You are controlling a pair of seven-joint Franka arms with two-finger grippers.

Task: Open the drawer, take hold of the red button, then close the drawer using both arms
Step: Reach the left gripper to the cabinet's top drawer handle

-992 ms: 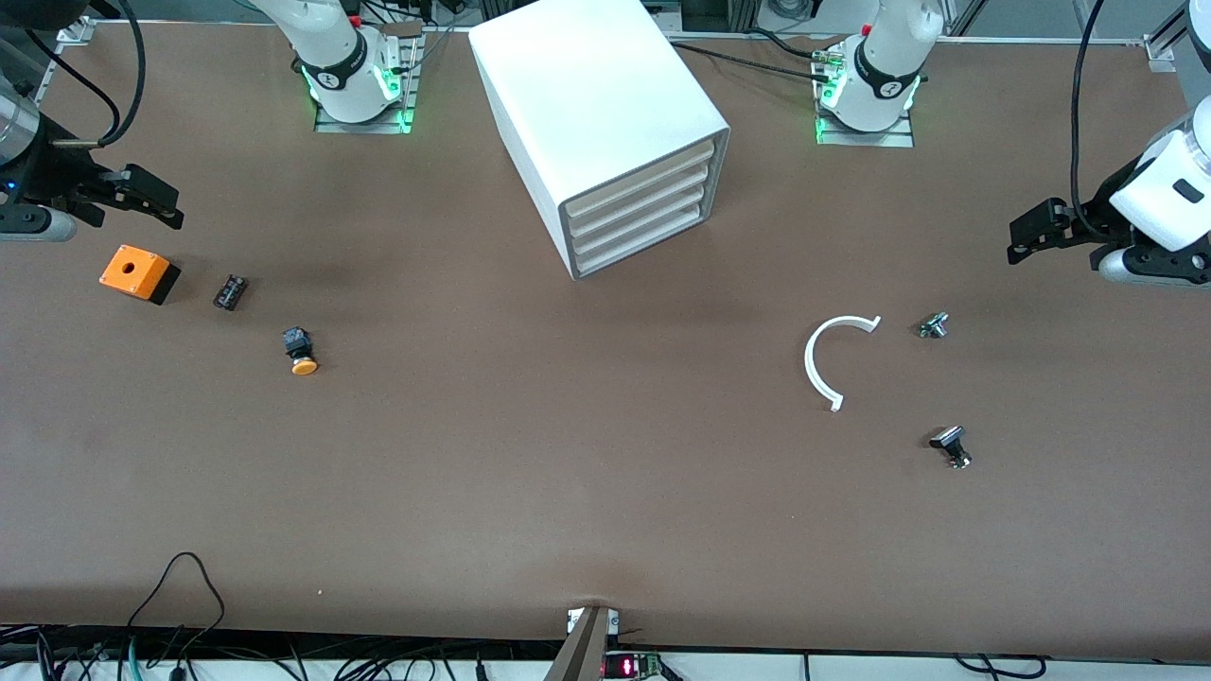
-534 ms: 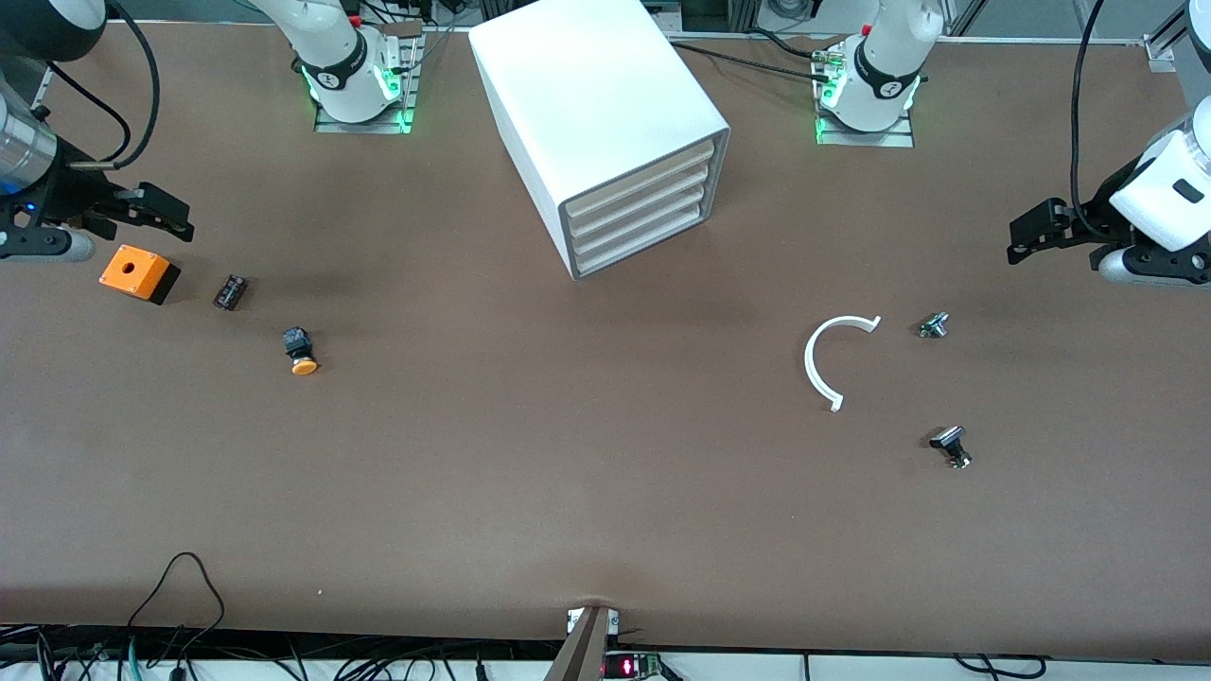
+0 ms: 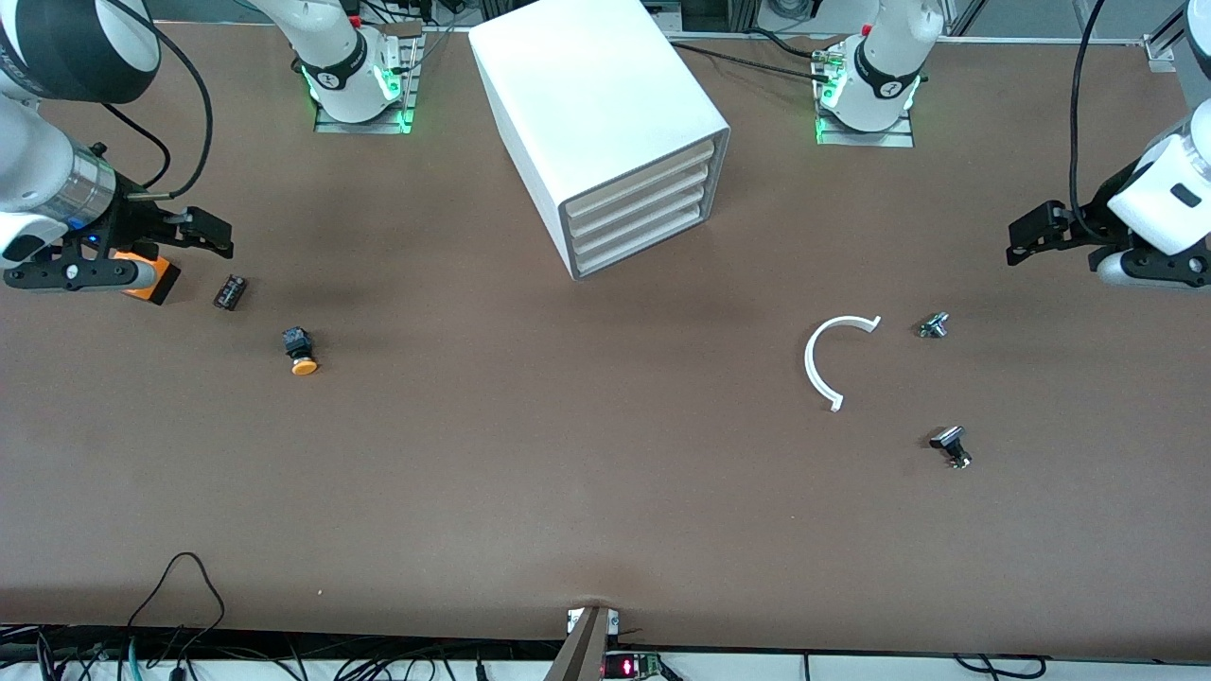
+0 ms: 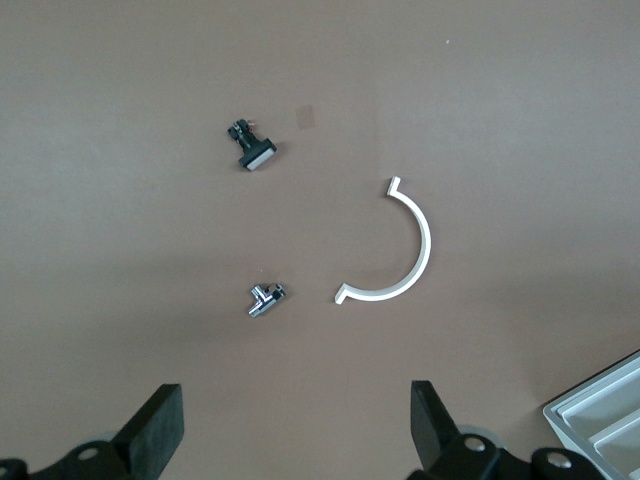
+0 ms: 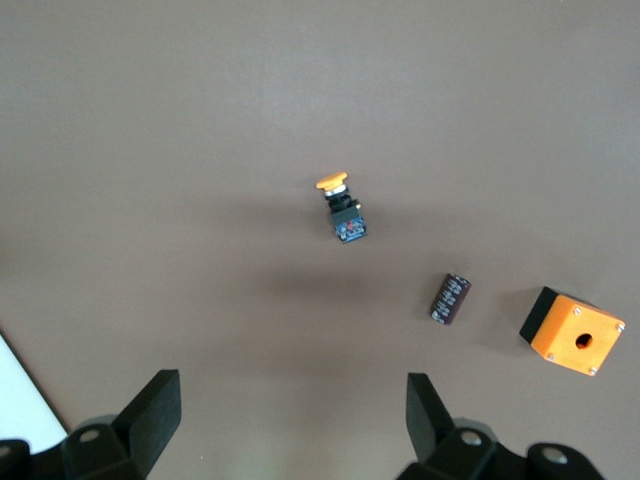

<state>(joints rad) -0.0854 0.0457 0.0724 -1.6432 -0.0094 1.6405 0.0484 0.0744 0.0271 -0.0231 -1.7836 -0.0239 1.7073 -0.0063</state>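
Observation:
The white cabinet (image 3: 605,113) stands between the two arm bases, and its four cream drawer fronts (image 3: 641,210) are all shut. The button with the red cap is out of view. My right gripper (image 3: 216,236) hangs open and empty over the orange box (image 3: 157,275) at the right arm's end of the table; its wrist view shows both fingers wide apart (image 5: 292,410). My left gripper (image 3: 1020,241) waits open and empty at the left arm's end, over bare table (image 4: 295,420). A corner of the cabinet (image 4: 600,425) shows in the left wrist view.
An orange-yellow capped button (image 3: 302,352) (image 5: 343,210) and a small dark cylinder (image 3: 230,291) (image 5: 451,299) lie near the orange box (image 5: 573,332). Toward the left arm's end lie a white half ring (image 3: 825,364) (image 4: 395,250), a small metal fitting (image 3: 934,325) (image 4: 265,299) and a black part (image 3: 951,446) (image 4: 252,150).
My right arm has swung in from the table's end toward the cabinet and now covers part of the orange box. The left arm has not moved.

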